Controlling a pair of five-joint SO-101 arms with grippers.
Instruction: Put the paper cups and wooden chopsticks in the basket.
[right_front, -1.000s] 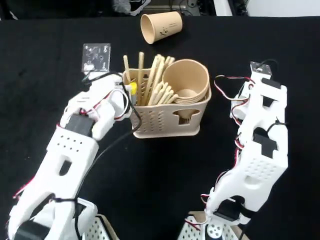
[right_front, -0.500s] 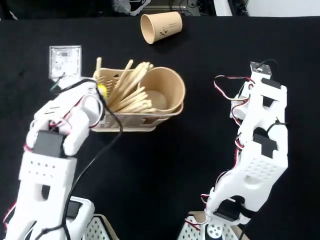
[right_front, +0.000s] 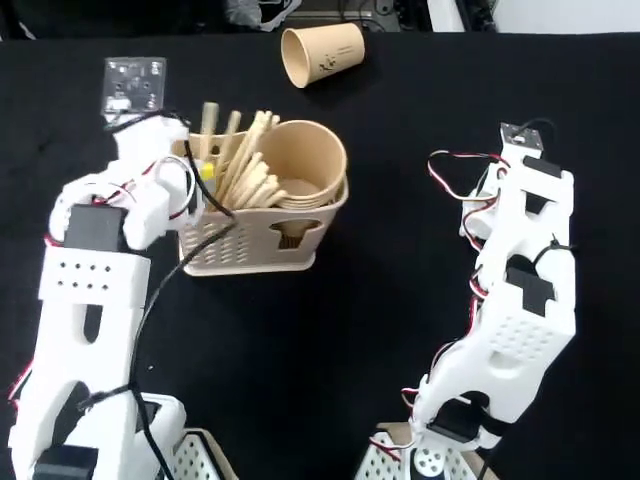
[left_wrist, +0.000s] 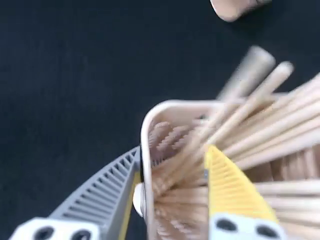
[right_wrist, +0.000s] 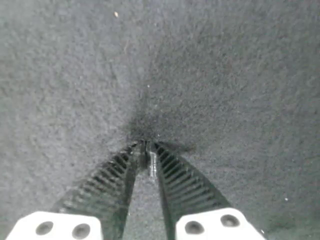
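Note:
A beige slotted basket (right_front: 250, 248) stands upright left of centre, holding several wooden chopsticks (right_front: 240, 165) and nested paper cups (right_front: 305, 182). My left gripper (right_front: 200, 182) is partly open around the basket's left wall. In the left wrist view the grey finger is outside the rim (left_wrist: 149, 125) and the yellow finger (left_wrist: 225, 180) is inside among the chopsticks (left_wrist: 260, 125). Another paper cup (right_front: 322, 53) lies on its side at the table's far edge, also seen as the cup (left_wrist: 235, 6). My right gripper (right_wrist: 147, 150) is shut, empty, tips down on the black cloth.
The right arm (right_front: 520, 260) is folded upright at the right side of the table. A black cloth covers the table, with open room between the basket and the right arm. A cable (right_front: 185, 270) trails in front of the basket.
The left gripper has dragged the basket leftward across the table; it tilted midway and now stands upright again. The right arm has not moved.

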